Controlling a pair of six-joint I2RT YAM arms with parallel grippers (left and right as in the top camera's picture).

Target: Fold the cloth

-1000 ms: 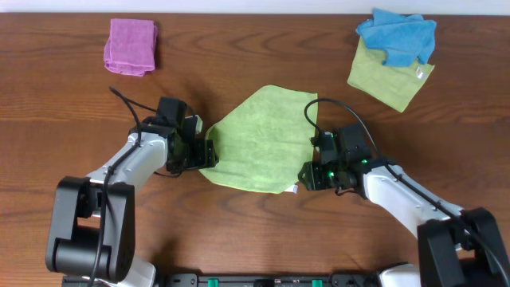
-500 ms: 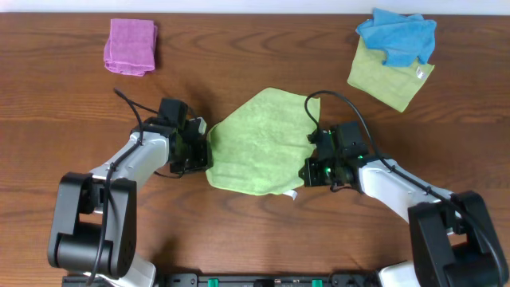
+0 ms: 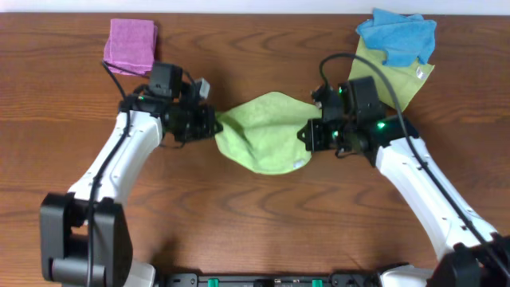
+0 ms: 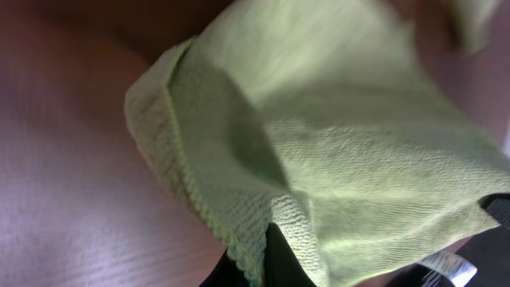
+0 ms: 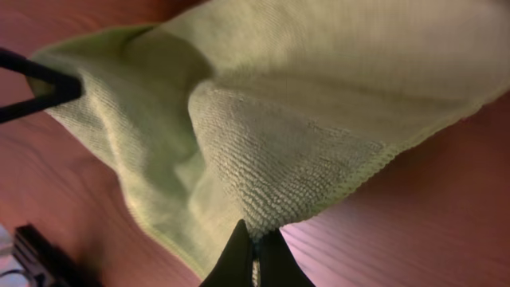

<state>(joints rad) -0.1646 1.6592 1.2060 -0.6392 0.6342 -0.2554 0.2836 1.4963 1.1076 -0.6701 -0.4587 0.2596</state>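
The lime-green cloth (image 3: 267,131) hangs between my two grippers over the middle of the table, sagging into a rounded drape. On its left corner my left gripper (image 3: 213,125) is shut, and the left wrist view shows the cloth (image 4: 335,159) bunched between the dark fingertips with a white tag (image 4: 443,265) at the lower right. My right gripper (image 3: 309,135) is shut on the right corner. The right wrist view has that corner of the cloth (image 5: 263,151) pinched in the closed tips (image 5: 253,255), lifted above the wood.
A folded pink cloth (image 3: 131,45) lies at the back left. A bright blue cloth (image 3: 398,36) sits on a duller yellow-green cloth (image 3: 398,84) at the back right, close behind my right arm.
Both grippers closed on the cloth's near corners and lifted them up and toward the back of the table. The flat cloth is now gathered and hanging between them.
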